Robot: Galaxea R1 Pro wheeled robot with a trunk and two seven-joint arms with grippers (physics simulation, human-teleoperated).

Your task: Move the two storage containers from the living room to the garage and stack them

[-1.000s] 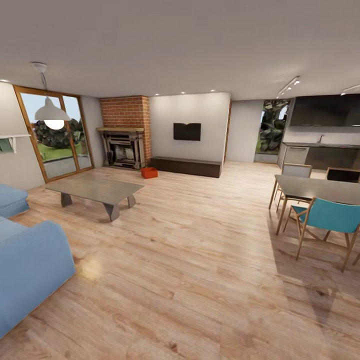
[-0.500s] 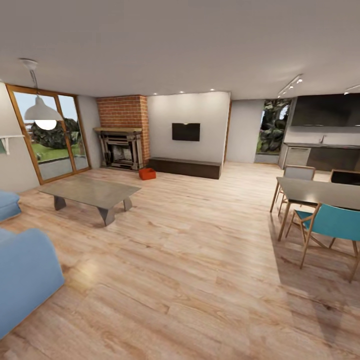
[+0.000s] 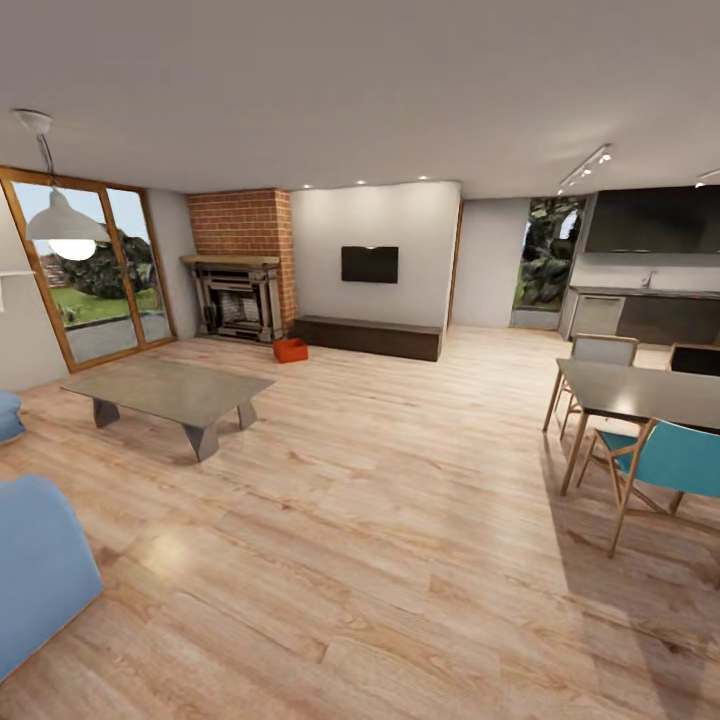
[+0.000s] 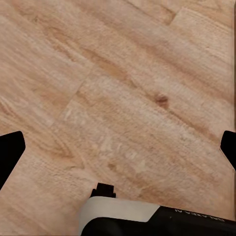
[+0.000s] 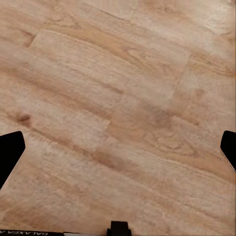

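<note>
Change: camera has shifted since a second ago; sofa (image 3: pixel 35 570) and coffee table (image 3: pixel 170 392) sit further left.
Left gripper (image 4: pixel 118 147): spread wide, empty, over plank floor (image 4: pixel 123 98).
Right gripper (image 5: pixel 118 147): same.
Container (image 3: pixel 291 349): far, beside fireplace (image 3: pixel 238 300); probably one, small.

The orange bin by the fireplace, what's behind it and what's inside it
Behind the orange bin stand the brick fireplace and the near end of the long dark cabinet. Its inside cannot be seen: too far and small, with its walls in the way.
</note>
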